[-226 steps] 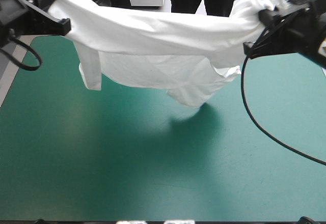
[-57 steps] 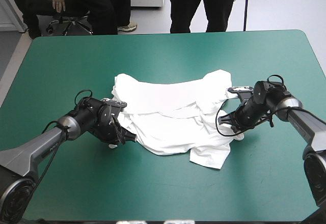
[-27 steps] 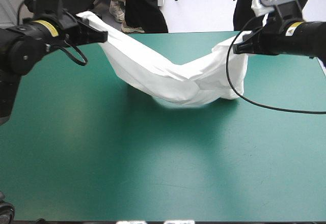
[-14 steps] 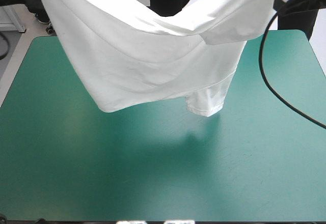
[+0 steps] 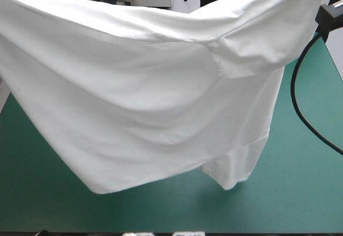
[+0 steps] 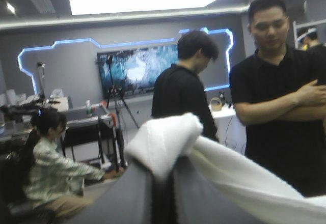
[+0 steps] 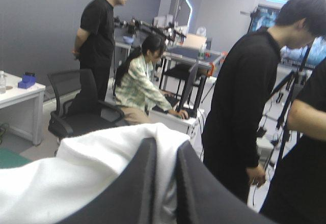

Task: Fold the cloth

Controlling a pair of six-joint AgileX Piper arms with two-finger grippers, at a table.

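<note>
White short-sleeved cloth T-shirt (image 5: pixel 150 102) hung raised above the teal-green tabletop (image 5: pixel 300 193).
Black left fingers (image 6: pixel 130 198) and black right fingers (image 7: pixel 135 188) each pinched a white fold between their tips.

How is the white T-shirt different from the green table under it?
The T-shirt is white; the table is teal-green. The T-shirt hangs lifted and spread wide; the table lies flat beneath. The T-shirt has soft creases; the table looks smooth. Both are broad, plain-coloured surfaces.
</note>
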